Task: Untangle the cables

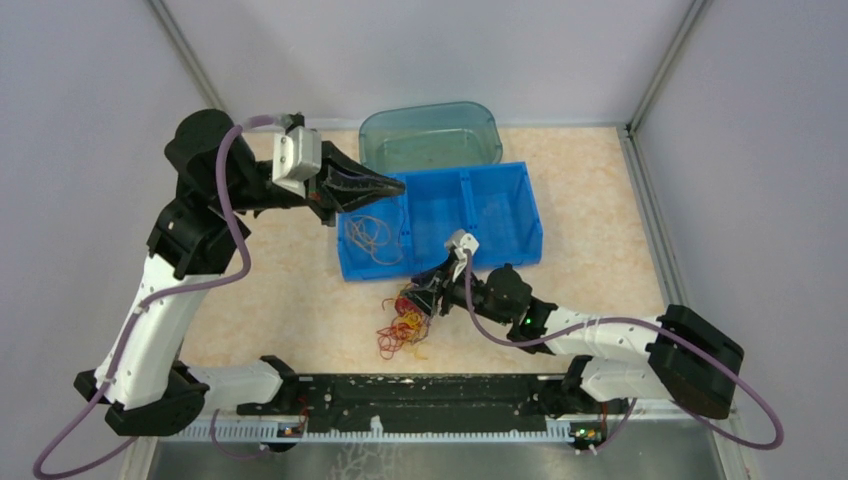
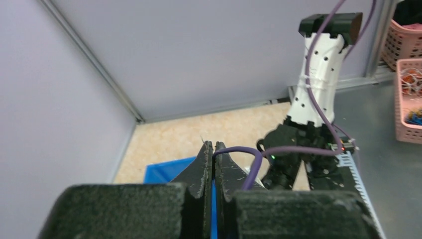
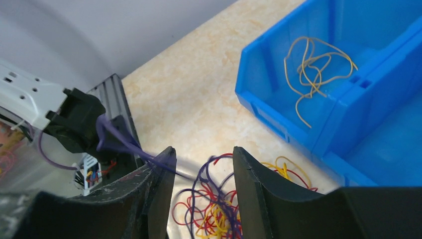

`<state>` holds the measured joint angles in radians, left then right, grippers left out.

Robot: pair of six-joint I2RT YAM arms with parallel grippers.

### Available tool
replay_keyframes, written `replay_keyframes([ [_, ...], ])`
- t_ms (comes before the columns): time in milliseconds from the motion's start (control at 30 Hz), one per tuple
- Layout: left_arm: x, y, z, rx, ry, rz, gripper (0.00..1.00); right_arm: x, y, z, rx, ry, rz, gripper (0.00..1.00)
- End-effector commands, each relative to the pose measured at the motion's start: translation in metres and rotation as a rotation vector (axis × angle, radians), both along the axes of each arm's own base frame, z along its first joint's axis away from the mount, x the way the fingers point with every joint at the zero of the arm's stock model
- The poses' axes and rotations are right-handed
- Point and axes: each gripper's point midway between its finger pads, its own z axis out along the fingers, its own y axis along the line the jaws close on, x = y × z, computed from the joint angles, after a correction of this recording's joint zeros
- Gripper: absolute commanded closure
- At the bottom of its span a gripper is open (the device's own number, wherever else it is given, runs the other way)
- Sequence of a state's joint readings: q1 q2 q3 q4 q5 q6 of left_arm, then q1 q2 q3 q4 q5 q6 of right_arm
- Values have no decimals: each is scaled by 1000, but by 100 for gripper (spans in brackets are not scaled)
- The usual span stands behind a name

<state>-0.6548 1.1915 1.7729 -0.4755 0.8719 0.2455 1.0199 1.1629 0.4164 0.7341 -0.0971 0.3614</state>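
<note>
Below, right claw (image 3: 204,160) spread over the cables (image 3: 211,209); left claw (image 2: 214,147) pressed together.

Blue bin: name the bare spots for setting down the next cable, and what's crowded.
The blue bin's floor right of the yellow cables is bare; the left gripper hangs over their end. Crowded in front: cable clump and right gripper.

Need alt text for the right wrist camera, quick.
The right claw hangs open over a tangled clump of red, yellow and purple cables on the beige table. To the upper right, a blue bin holds a loose yellow cable.
</note>
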Motion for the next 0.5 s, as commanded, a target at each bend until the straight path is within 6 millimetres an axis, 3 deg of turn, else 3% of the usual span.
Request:
replay_keyframes([
  [0, 5, 8, 39, -80, -139, 73, 100, 3, 6, 7, 46, 0, -31, 52],
  [267, 5, 27, 94, -176, -350, 176, 100, -8, 14, -25, -13, 20, -21, 50],
  [467, 4, 51, 141, -274, -610, 313, 100, -11, 5, -47, -37, 55, -44, 50],
])
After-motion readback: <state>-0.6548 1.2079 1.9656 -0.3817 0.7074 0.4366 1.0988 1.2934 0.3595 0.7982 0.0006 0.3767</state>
